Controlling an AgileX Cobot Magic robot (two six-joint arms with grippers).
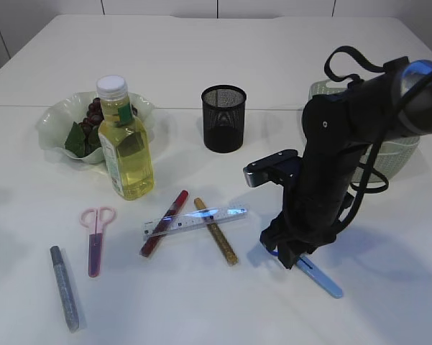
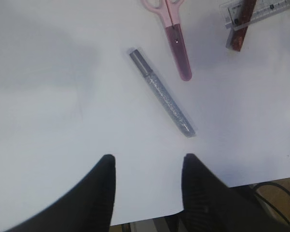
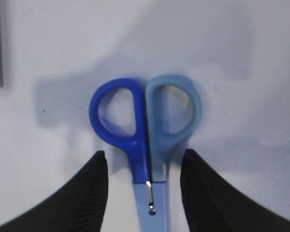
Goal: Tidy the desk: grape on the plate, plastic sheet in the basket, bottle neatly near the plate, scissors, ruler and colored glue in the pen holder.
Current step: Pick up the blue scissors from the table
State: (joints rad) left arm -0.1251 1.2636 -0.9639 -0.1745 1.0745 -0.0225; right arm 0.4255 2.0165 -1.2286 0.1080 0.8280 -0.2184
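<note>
The blue scissors [image 3: 147,145] lie flat on the white table [image 1: 201,65], well to the right of the black mesh pen holder [image 1: 223,118] and nearer the camera. Their dark blue and light blue handle loops sit side by side, and the sheathed blades run between the fingers of the right gripper [image 3: 144,166], which stands spread to either side of the shank; whether the pads touch it cannot be told. The right arm [image 1: 345,136] bends steeply down over them, wrist pointing at the tabletop.

Left of the pen holder stands a bottle [image 1: 126,140] of yellow liquid with a white cap; its label is too small to read. Behind it a pale wavy plate [image 1: 54,122] holds dark grapes [image 1: 93,115].

In front of the holder a clear ruler [image 1: 194,221] lies across a red glue pen [image 1: 164,223] and a gold glue pen [image 1: 216,231]. Its markings are unreadable. Farther left lie pink scissors [image 2: 173,34] and a silver glue pen [image 2: 161,94].

The left gripper [image 2: 147,166] hangs spread and empty above bare table, near the silver pen.

A pale basket [image 1: 402,154] sits right of the holder, behind the arm.
</note>
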